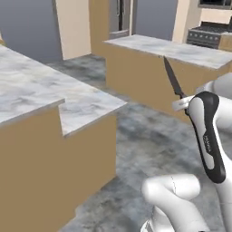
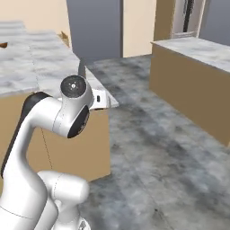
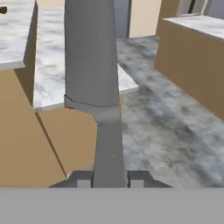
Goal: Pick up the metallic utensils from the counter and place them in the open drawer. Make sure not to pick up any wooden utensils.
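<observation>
dark pointed-blade knife clamped by its handle between two-finger gripper, blade pointing up past hand, above grey floor

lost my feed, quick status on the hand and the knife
Hand shut on knife, blade up, clear of counter. Open drawer unseen. Nothing in the way.

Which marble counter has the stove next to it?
The far counter across the floor: the black stove stands at its right end. The near counter, on the left, has none.
</observation>
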Motion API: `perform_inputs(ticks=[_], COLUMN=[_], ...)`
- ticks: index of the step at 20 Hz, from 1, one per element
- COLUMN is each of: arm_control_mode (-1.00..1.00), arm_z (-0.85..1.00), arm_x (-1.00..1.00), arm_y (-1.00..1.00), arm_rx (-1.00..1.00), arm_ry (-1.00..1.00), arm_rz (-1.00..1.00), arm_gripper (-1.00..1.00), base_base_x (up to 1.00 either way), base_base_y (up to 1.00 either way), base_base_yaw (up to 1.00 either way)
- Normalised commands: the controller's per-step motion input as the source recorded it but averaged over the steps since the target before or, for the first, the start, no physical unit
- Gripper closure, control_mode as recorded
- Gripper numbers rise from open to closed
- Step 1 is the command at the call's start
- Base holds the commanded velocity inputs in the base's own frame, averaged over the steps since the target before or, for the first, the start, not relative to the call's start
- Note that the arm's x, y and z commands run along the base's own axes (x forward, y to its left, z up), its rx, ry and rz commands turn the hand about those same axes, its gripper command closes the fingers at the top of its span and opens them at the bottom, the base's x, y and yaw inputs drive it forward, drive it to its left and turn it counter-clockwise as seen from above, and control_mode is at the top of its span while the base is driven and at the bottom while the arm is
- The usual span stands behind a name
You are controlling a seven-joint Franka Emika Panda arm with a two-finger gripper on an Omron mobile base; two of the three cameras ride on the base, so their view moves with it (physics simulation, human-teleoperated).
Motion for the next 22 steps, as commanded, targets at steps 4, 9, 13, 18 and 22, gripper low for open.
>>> perform_inputs(ticks=[4, 9, 13, 18, 22], arm_control_mode=[1.0, 1.0, 1.0, 1.0, 1.0], arm_z=[0.0, 0.0, 0.0, 0.0, 0.0], arm_x=[0.0, 0.0, 0.0, 0.0, 0.0], arm_y=[0.0, 0.0, 0.0, 0.0, 0.0], arm_rx=[0.0, 0.0, 0.0, 0.0, 0.0], arm_ry=[0.0, 0.0, 0.0, 0.0, 0.0], arm_rz=[0.0, 0.0, 0.0, 0.0, 0.0], arm_gripper=[1.0, 1.0, 1.0, 1.0, 1.0], base_base_x=[0.33, 0.3, 0.23, 0.19, 0.23], base_base_y=[-0.96, -1.0, -1.0, -1.0, -1.0], base_base_yaw=[0.6, 0.56, 0.49, 0.44, 0.42])
